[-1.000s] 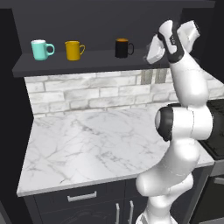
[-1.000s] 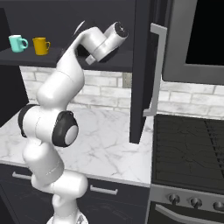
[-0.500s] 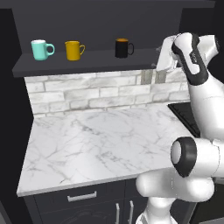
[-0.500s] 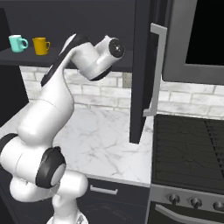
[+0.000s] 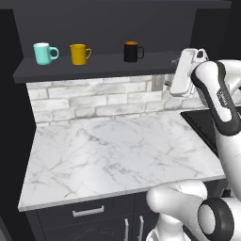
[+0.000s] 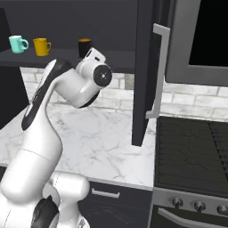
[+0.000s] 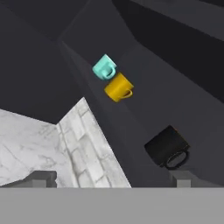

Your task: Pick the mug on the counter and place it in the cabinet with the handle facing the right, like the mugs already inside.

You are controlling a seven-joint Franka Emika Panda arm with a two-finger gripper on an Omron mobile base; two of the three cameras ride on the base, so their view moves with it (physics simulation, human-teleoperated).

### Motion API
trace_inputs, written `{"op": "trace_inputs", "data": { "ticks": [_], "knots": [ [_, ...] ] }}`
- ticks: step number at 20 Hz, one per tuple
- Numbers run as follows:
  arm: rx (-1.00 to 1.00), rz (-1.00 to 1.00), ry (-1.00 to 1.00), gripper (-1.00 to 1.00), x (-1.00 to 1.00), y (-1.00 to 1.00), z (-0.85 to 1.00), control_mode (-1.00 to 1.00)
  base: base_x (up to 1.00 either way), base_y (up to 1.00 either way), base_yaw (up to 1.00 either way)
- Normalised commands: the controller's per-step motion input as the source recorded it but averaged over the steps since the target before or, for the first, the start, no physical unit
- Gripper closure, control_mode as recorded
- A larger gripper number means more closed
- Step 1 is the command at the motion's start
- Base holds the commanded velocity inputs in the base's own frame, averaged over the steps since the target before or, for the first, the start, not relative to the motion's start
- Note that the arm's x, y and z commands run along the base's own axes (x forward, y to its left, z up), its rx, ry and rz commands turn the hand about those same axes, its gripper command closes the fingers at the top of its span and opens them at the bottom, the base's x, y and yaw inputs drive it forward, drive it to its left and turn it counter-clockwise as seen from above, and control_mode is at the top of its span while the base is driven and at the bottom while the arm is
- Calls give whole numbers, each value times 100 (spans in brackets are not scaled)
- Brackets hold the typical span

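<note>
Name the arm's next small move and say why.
Probably draw the open gripper further clear of the shelf: the mug already stands upright there, right of the yellow mug and teal mug, handle to the right, so nothing seems left to place.

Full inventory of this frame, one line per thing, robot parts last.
black mug: 1, black with orange inside, on the cabinet shelf, handle to the right, rightmost of three
yellow mug: 1, yellow-orange, shelf, middle
teal mug: 1, teal, shelf, leftmost
shelf: 1, dark, above the brick wall
brick wall: 1, pale grey, behind the counter
counter: 1, white marble with grey veins
drawers: dark, silver handles, under the counter
cabinet door: 1, dark, open, silver handle
stove: 1, dark, right of the counter
arm: 1, white
gripper: 1, dark fingers apart, holding nothing
</note>
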Motion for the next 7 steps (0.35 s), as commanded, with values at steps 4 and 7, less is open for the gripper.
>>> {"op": "trace_inputs", "data": {
  "ticks": [4, 7],
  "knots": [
    [-1, 1, -2, -100, -61, 25, -35, -100, 0, 0, 0],
    [-1, 0, 0, -100, -38, 13, -56, -100, 0, 0, 0]
  ]
}}
